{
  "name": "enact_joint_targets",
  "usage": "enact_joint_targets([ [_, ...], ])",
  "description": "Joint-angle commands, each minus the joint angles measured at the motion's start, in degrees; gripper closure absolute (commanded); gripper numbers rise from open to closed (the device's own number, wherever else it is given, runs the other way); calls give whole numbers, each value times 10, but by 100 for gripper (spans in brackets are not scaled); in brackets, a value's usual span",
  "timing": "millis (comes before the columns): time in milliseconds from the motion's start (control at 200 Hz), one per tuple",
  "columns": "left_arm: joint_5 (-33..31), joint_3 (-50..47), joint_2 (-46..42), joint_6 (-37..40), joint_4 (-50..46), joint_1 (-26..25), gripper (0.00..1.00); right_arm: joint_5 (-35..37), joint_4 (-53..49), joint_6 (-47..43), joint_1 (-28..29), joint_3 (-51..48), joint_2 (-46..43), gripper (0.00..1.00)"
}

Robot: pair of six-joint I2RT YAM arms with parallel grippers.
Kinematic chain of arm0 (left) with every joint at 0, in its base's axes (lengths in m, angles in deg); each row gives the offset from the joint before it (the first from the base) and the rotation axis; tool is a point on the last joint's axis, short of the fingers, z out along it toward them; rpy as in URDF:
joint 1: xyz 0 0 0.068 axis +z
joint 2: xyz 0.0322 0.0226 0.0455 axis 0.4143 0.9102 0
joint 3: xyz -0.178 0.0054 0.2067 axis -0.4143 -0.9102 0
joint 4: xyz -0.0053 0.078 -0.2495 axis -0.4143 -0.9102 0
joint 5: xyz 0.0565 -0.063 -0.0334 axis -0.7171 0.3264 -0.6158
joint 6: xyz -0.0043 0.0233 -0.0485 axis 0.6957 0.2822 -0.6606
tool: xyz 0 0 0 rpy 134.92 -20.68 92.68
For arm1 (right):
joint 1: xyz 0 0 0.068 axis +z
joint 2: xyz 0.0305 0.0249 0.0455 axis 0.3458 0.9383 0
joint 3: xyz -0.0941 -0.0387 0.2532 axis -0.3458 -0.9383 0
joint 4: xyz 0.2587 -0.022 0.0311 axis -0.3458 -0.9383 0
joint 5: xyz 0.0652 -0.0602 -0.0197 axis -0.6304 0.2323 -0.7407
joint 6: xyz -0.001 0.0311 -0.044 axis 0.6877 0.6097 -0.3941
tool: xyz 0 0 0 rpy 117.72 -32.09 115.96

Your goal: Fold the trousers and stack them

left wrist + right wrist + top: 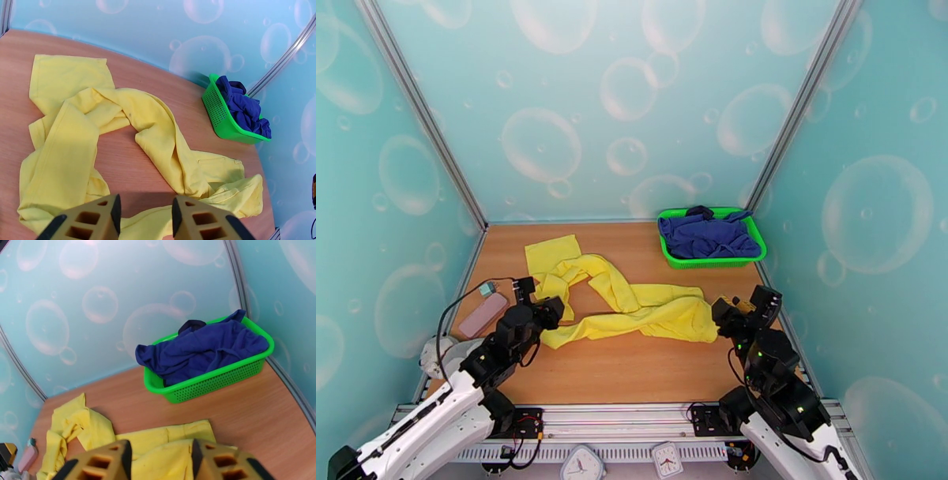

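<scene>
The yellow trousers (632,304) lie unfolded and twisted across the middle of the wooden table (632,371). One flat end reaches the back left, and a bunched part lies at the right. My left gripper (551,309) sits at the trousers' left side. In the left wrist view its fingers (98,219) stand apart above the near edge of the trousers (154,130), holding nothing. My right gripper (723,309) is at the bunched right end. Its fingers (106,461) are spread over the yellow cloth (166,441) without pinching it.
A green basket (673,260) holding a dark blue garment (703,233) stands at the back right corner, also seen as basket (215,104) and basket (213,384). A pink object (482,314) lies by the left wall. Bubble-patterned walls close three sides.
</scene>
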Motion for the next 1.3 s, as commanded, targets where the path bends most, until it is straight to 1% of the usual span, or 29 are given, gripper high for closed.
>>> enact_joint_targets([
  [0,95,71,157,44,99,-14,56,0,-6,33,3,8,58,48],
  [75,133,163,292,84,83,-41,54,-33,8,21,4,15,144,47],
  [135,149,243,375,130,58,-71,50,-36,10,23,4,23,199,46],
  [185,164,285,420,179,57,-95,43,-32,21,26,3,16,213,44],
  [215,168,302,438,202,63,-106,41,-30,33,28,-2,8,211,42],
  [245,186,318,455,224,70,-115,39,-33,44,32,-14,-3,205,39],
  [285,207,334,472,242,77,-122,38,-47,55,36,-41,-13,194,37],
  [335,240,356,489,260,84,-130,35,-87,64,40,-84,-23,180,36],
  [365,261,373,505,273,82,-137,33,-118,68,42,-119,-28,176,33],
  [400,269,394,523,288,71,-147,31,-163,73,42,-158,-33,174,32],
  [465,266,435,562,316,40,-165,31,-255,82,39,-237,-40,180,30],
  [510,244,454,586,326,30,-174,31,-320,88,38,-291,-45,189,29],
  [570,223,465,612,334,35,-182,31,-408,107,40,-355,-57,194,29],
  [615,217,469,627,335,46,-184,31,-452,117,41,-393,-66,194,29],
  [670,227,476,643,334,51,-187,31,-481,121,39,-419,-73,189,29],
  [735,234,481,656,338,54,-194,31,-485,113,27,-433,-71,183,28],
  [840,209,497,678,343,49,-206,32,-495,120,30,-435,-73,177,28],
  [900,197,511,693,343,39,-209,36,-495,122,30,-436,-73,175,28],
  [940,191,516,698,344,36,-212,44,-493,121,28,-435,-73,175,28],
  [980,188,512,698,344,38,-215,57,-492,121,27,-436,-74,175,28],
  [1030,184,500,689,343,46,-219,79,-491,124,29,-436,-75,175,28],
  [1065,178,487,677,342,52,-222,89,-491,126,29,-436,-76,174,28],
  [1085,175,477,669,342,57,-225,93,-491,127,30,-436,-76,174,28],
  [1105,171,466,657,343,63,-228,95,-490,128,30,-436,-75,174,28],
  [1195,143,412,599,348,79,-247,95,-489,132,32,-437,-74,175,28],
  [1295,123,343,526,369,100,-289,95,-488,136,34,-437,-75,175,28],
])
